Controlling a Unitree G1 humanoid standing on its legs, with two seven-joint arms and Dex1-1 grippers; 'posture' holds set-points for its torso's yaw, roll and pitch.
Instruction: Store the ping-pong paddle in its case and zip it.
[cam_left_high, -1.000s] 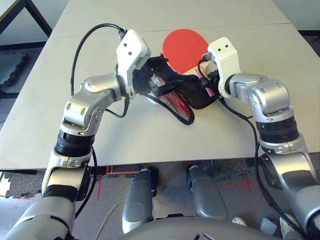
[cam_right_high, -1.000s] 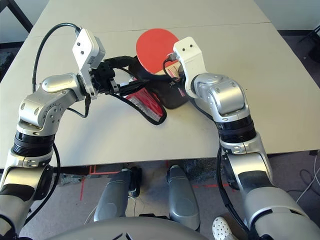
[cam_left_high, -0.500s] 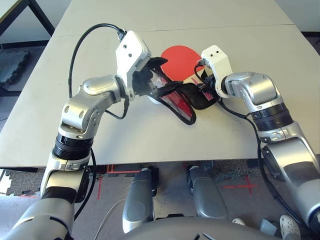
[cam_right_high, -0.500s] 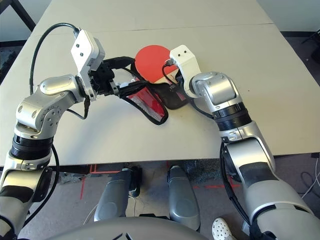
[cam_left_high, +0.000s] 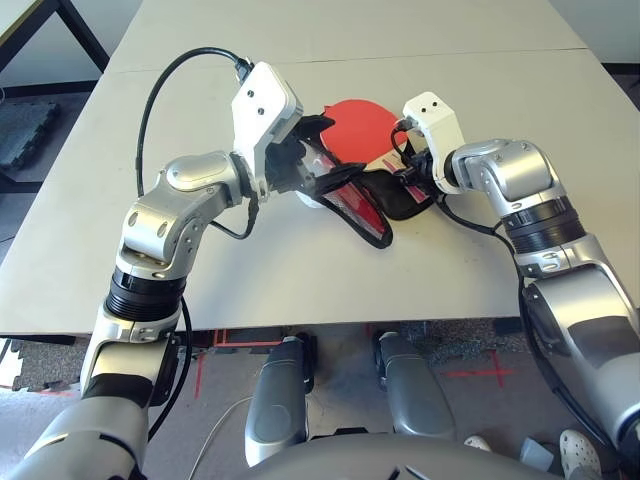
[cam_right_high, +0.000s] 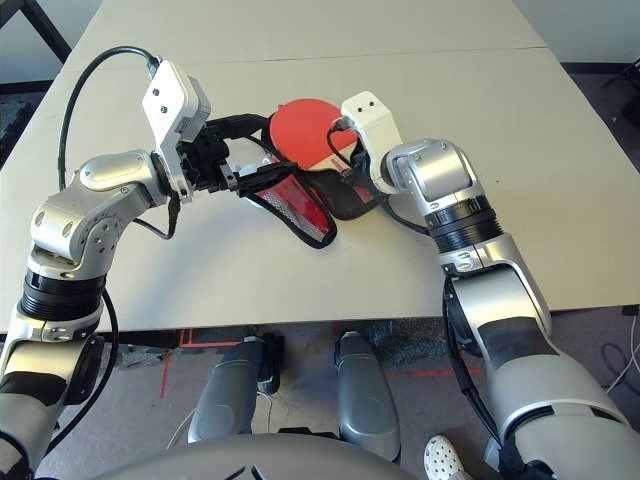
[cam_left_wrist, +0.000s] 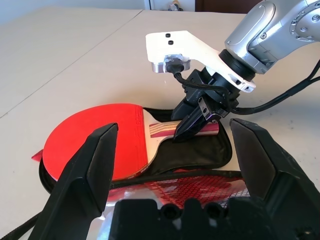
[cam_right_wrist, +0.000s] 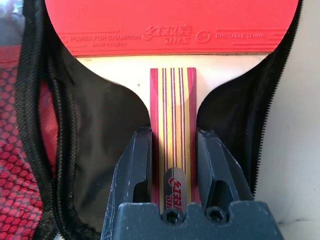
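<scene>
The ping-pong paddle (cam_left_high: 362, 125) lies with its red face up on the black lining of its case (cam_left_high: 405, 197), which is spread open on the table. My right gripper (cam_right_wrist: 174, 134) is at the striped wooden handle (cam_right_wrist: 173, 110), one finger pressed to each side. The case's red mesh flap (cam_left_high: 356, 205) is propped up on the left. Its zipper edge runs across the base of my left gripper (cam_left_high: 335, 150), whose fingers (cam_left_wrist: 85, 175) stand wide apart and open over the case, touching nothing with their tips.
The pale table (cam_left_high: 300, 270) stretches wide around the case, with a seam running across its far part (cam_left_high: 520, 52). The near edge runs beneath my forearms. Black cables loop from both wrists.
My right gripper has brought the paddle down and to the left, from above the case's far side onto the open lining. My left gripper has kept the flap raised, barely moving.
</scene>
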